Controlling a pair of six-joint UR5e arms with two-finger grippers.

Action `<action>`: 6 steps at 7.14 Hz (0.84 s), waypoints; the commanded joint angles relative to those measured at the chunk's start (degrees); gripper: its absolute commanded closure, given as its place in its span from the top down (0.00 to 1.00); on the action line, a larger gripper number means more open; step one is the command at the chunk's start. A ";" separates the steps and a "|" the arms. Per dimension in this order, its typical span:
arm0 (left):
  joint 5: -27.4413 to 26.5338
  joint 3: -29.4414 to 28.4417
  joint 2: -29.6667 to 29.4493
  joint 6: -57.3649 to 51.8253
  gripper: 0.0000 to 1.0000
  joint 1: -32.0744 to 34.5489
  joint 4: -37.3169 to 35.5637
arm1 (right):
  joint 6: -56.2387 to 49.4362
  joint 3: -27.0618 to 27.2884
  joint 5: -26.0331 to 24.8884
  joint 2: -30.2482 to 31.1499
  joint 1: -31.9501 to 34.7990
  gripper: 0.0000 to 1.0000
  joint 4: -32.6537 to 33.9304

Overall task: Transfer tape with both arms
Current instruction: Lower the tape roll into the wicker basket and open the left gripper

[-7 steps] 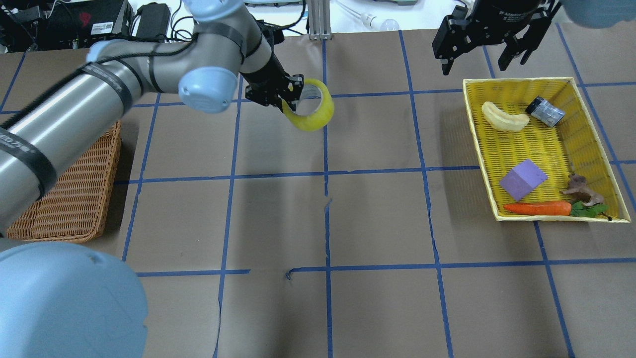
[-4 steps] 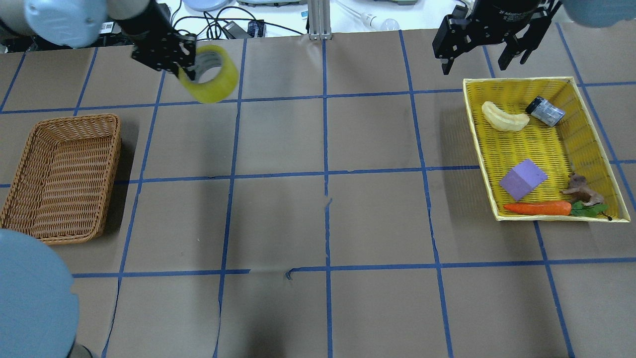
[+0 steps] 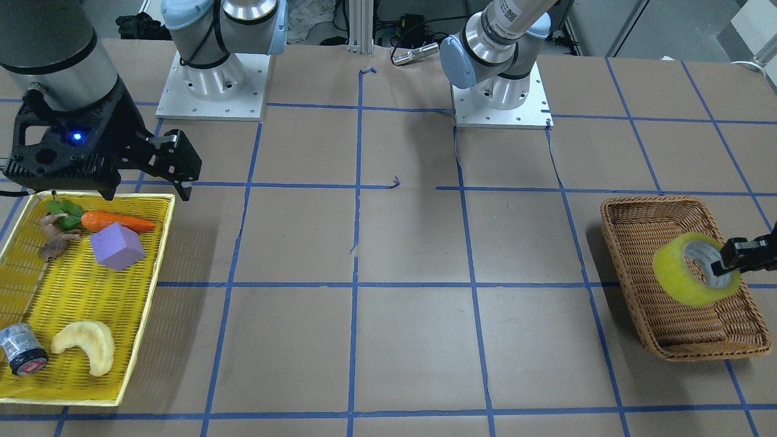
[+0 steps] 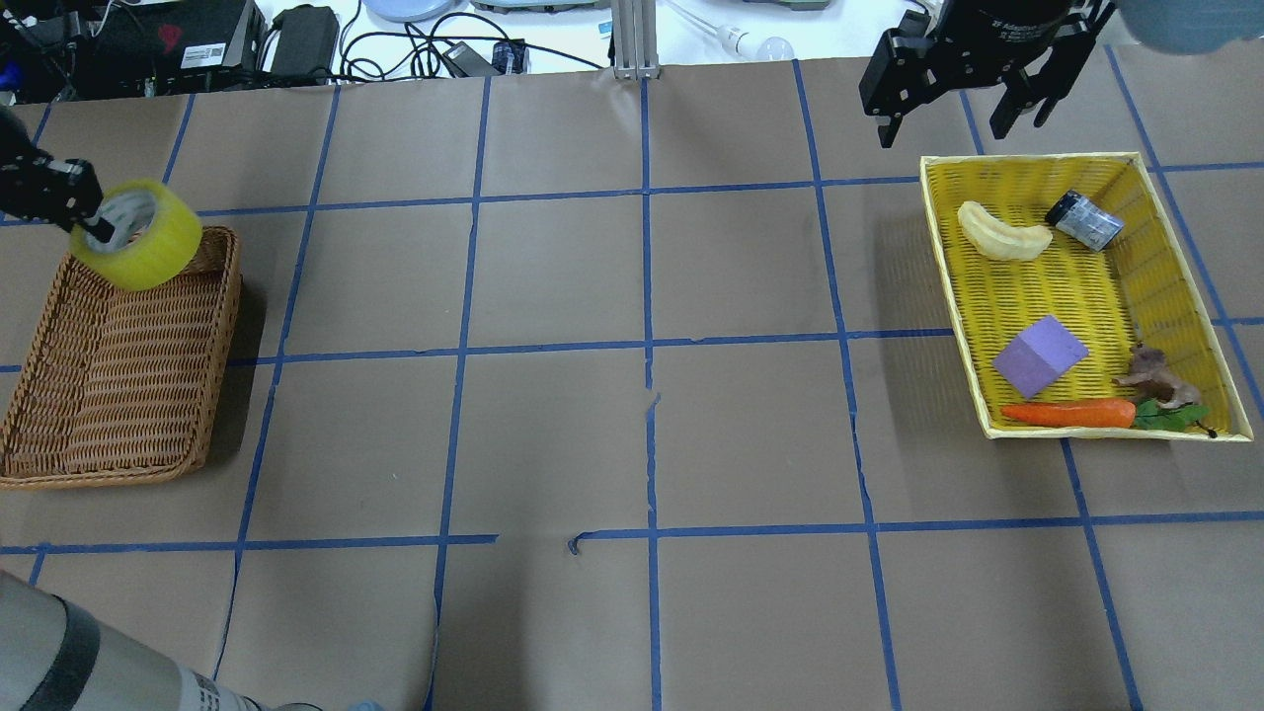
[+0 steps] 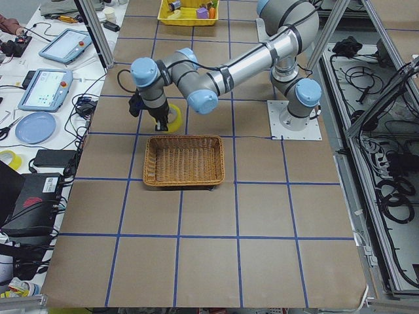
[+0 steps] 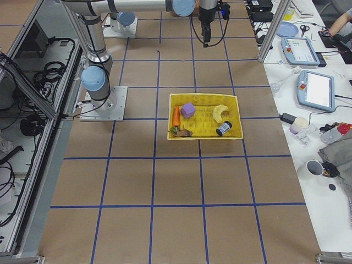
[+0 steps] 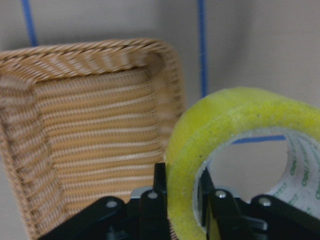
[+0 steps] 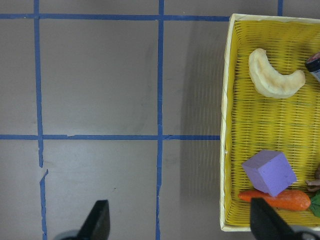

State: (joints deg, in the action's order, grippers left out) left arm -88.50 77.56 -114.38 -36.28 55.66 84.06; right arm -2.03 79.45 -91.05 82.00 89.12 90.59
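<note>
Pinching the tape [image 4: 138, 235] through its core, our left gripper [image 4: 94, 225] hangs it over the wicker basket [image 4: 118, 395] edge so we can drop it in; right gripper [image 4: 943, 120] idles wide open.

The tape [image 4: 138, 237] is translucent yellow with a pale grey core, the basket [image 4: 109, 395] brown wicker. The brown table [image 4: 553, 444] bears a blue grid. Its right-edge tray [image 4: 1086, 286] is yellow mesh, with a purple block [image 4: 1040, 357], orange carrot [image 4: 1066, 413] and seemingly black cylinder [image 4: 1083, 220].
</note>
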 commanded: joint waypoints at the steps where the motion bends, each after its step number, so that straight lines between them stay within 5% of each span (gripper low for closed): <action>1: -0.19 5.12 -3.98 -2.48 0.00 -3.88 -8.67 | 0.01 0.00 0.00 0.00 0.00 1.00 0.02; 2: -0.36 6.98 -4.61 -1.87 0.05 -4.06 -12.30 | 0.01 0.00 0.00 0.00 0.00 1.00 -0.06; 3: -0.71 7.34 -5.06 -2.04 0.31 -4.50 -12.51 | 0.01 0.00 0.00 0.00 0.00 1.00 -0.06; 4: -2.45 7.00 -5.06 -1.17 0.75 -5.63 -12.51 | 0.01 0.00 0.00 0.00 0.00 1.00 -0.06; 5: -2.82 7.25 -3.93 2.49 1.00 -5.65 -11.82 | 0.01 0.00 0.00 0.00 0.00 1.00 0.02; 6: -2.91 6.74 -2.09 3.84 1.00 -4.78 -9.29 | 0.01 0.00 0.00 0.00 0.09 1.00 -0.06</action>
State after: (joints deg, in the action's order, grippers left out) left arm -90.99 84.59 -118.21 -34.76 50.40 72.70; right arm -2.02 79.45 -91.05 82.00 89.14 90.57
